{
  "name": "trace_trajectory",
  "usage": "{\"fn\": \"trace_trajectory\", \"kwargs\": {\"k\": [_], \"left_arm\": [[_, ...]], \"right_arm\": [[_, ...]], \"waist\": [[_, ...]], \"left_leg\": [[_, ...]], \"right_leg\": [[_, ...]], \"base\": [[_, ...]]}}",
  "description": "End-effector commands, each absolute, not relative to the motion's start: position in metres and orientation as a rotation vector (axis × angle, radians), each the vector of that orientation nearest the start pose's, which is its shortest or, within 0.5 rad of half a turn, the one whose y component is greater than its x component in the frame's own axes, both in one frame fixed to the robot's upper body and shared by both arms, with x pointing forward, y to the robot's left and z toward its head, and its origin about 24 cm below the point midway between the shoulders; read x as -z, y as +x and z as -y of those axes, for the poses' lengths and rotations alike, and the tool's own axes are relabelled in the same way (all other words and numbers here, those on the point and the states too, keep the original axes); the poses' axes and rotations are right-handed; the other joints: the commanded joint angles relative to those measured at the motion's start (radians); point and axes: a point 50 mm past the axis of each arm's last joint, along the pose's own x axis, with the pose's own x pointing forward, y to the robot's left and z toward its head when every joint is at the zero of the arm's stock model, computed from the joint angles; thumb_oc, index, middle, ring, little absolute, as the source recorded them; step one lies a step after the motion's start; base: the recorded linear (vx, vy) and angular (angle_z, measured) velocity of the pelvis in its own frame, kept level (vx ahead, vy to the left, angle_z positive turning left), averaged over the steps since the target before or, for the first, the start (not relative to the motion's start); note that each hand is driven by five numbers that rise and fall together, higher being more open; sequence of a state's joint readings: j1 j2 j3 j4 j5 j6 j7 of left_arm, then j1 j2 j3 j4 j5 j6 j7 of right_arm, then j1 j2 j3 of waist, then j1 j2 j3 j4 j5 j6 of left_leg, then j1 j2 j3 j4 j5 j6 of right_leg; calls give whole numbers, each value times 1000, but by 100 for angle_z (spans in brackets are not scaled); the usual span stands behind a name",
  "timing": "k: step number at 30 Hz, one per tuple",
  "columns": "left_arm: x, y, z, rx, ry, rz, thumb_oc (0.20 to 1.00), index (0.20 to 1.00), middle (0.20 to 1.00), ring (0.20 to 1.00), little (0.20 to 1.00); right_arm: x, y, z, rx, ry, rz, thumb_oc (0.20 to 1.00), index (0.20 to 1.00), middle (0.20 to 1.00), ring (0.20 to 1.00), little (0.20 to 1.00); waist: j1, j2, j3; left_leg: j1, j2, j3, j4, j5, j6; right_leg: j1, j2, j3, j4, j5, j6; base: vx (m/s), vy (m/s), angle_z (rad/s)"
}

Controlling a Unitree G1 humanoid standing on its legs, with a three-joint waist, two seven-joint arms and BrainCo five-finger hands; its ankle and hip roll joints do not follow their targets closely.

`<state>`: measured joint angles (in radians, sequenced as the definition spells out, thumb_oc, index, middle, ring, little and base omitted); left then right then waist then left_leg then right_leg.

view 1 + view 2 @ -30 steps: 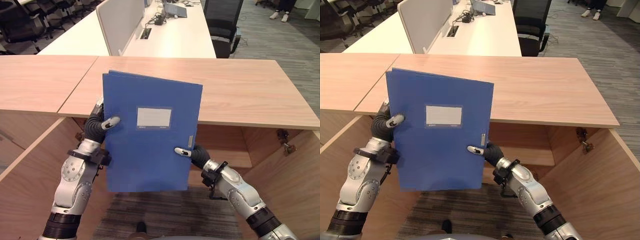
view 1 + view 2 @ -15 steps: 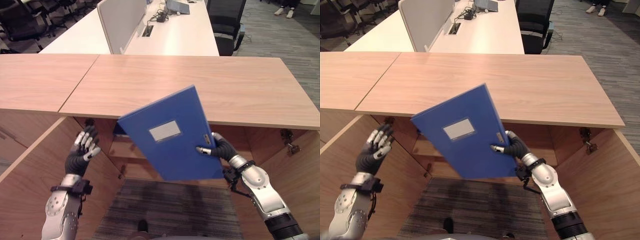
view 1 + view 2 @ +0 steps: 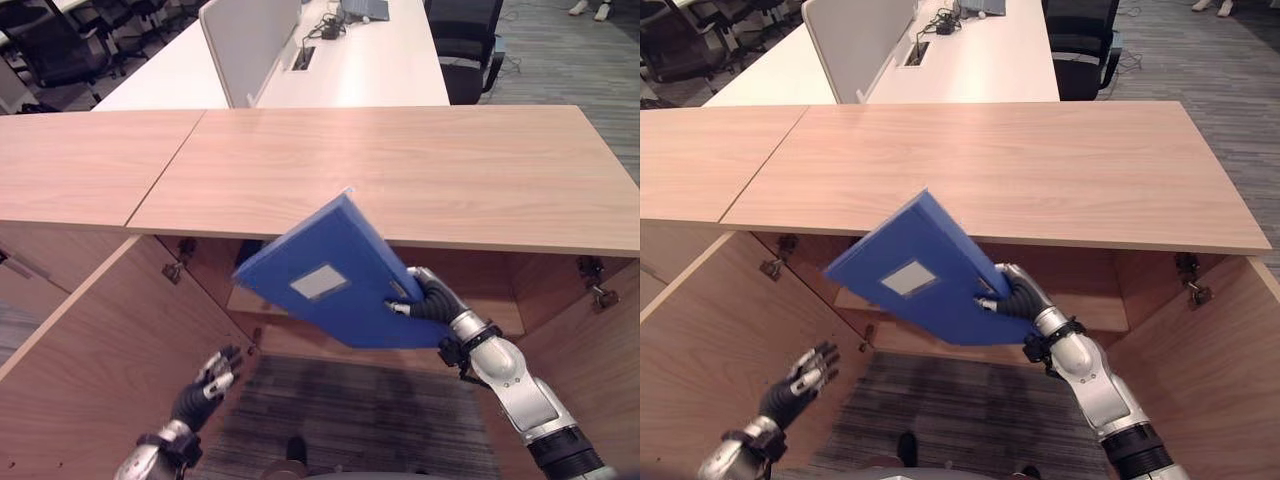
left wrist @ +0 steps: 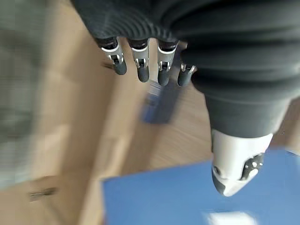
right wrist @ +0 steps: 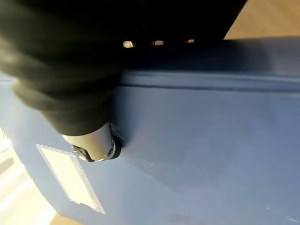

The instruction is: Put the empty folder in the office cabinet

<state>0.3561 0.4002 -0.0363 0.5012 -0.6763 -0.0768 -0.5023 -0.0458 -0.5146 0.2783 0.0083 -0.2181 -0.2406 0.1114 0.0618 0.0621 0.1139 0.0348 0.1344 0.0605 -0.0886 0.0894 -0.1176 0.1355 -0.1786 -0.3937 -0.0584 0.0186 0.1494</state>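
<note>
Fingers and thumb of the right hand (image 3: pixel 425 297) are curled round the right edge of the blue folder (image 3: pixel 325 275) — thumb (image 5: pixel 96 145) on the labelled face, the rest wrapped underneath. The folder is held in the air, tilted, its far corner pointing toward 12 o'clock and crossing the front edge of the wooden cabinet top (image 3: pixel 400 170), its lower part in front of the open cabinet mouth. Down at 7 o'clock the left hand (image 3: pixel 208 378) hangs low beside the open left door (image 3: pixel 95 340), fingers straight and relaxed, holding nothing.

Inside the opening, the shelf (image 3: pixel 1090 318) runs across at 3 o'clock of the folder, with the open right door (image 3: pixel 1230 370) beyond it.

My read: the insertion is only starting — the folder has to drop under the top and slide in. Risks from here? That raised corner sits level with the top's front edge, so a straight push could knock it there. With 1 hand pinching 1 edge, a bump could twist the folder out of the grasp and send it to the carpet (image 3: pixel 350 410) below.
</note>
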Motion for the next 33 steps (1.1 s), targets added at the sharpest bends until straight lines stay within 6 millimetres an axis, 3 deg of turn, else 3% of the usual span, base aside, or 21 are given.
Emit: {"fn": "trace_trajectory", "kwargs": {"k": [1,6,9,12,18,23,33], "left_arm": [[85,112,-268,141,-188,-659,1000,1000,1000,1000,1000],[118,96,-260,107,0,-846,1000,1000,1000,1000,1000],[123,101,-254,94,78,-855,1000,1000,1000,1000,1000],[123,105,-253,90,90,-841,1000,1000,1000,1000,1000],[97,142,-244,137,78,-652,1000,1000,1000,1000,1000],[62,177,-246,120,14,-456,1000,1000,1000,1000,1000],[28,207,-237,147,-75,-274,1000,1000,1000,1000,1000]], "right_arm": [[-85,254,143,-527,-695,353,200,200,200,200,200],[-60,251,136,-620,-757,262,200,200,200,200,200],[-41,252,133,-660,-771,177,200,200,200,200,200],[-37,253,134,-663,-769,153,200,200,200,200,200],[14,249,155,-541,-532,-171,200,200,200,200,200],[40,249,188,-265,-301,-337,200,200,200,200,200],[32,266,226,111,32,-300,200,200,200,200,200]], "waist": [[8,-43,6],[10,-52,10],[20,-59,13],[22,-60,15],[40,-67,17],[55,-73,18],[75,-75,50]], "left_leg": [[-5,-34,-38,18,-71,47],[-11,-32,-45,19,-72,45],[-16,-32,-54,19,-72,44],[-17,-33,-57,20,-72,44],[-28,-37,-74,19,-69,42],[-42,-42,-95,19,-65,40],[-72,-44,-117,19,-59,40]], "right_leg": [[-93,-9,98,112,-61,25],[-99,-9,91,120,-66,24],[-98,-11,80,125,-70,23],[-98,-11,77,126,-71,23],[-91,-12,54,121,-71,23],[-88,-12,32,119,-73,21],[-109,-9,17,122,-75,20]], "base": [[0,0,0],[2,-5,3],[10,-4,3],[8,-1,7],[8,1,10],[9,-3,12],[-17,-5,10]]}}
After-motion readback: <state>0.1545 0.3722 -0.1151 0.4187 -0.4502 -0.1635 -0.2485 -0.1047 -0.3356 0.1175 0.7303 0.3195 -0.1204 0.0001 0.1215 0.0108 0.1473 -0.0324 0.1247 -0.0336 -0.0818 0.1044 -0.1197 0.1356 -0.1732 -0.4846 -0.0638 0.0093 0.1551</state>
